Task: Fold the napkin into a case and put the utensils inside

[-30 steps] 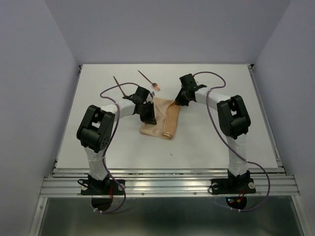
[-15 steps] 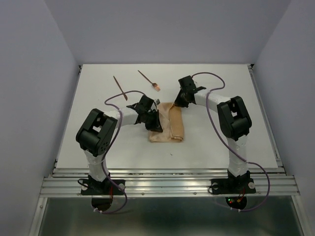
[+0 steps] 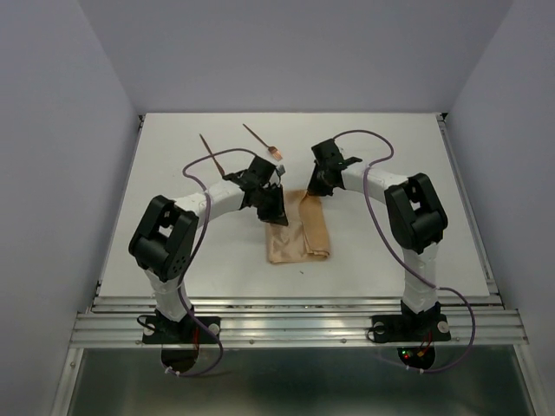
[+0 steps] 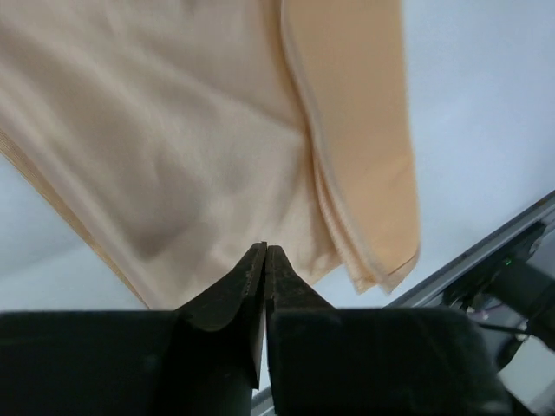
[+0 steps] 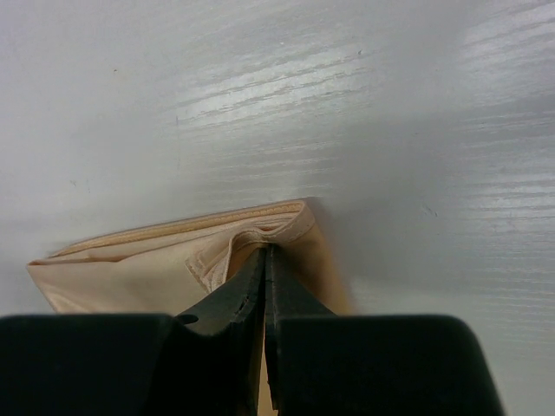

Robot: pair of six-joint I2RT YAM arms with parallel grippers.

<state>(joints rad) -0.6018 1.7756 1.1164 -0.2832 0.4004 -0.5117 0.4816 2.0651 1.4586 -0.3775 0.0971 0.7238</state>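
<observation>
1. Thin peach-tan napkin (image 3: 297, 234) of soft cloth, folded into a layered oblong, lies flat at the centre of the white table (image 3: 390, 251), its long axis running near to far.
2. Right gripper (image 5: 264, 253): jaws clenched on the napkin's far right corner, tips inside the fold.
3. Left gripper (image 4: 264, 253): jaws pressed together over the napkin's middle; whether a layer is pinched cannot be told.
4. Two thin reddish-brown utensils lie far-left of the napkin, apart from it: a forked stick (image 3: 258, 138) and a plain stick (image 3: 206, 145).
</observation>
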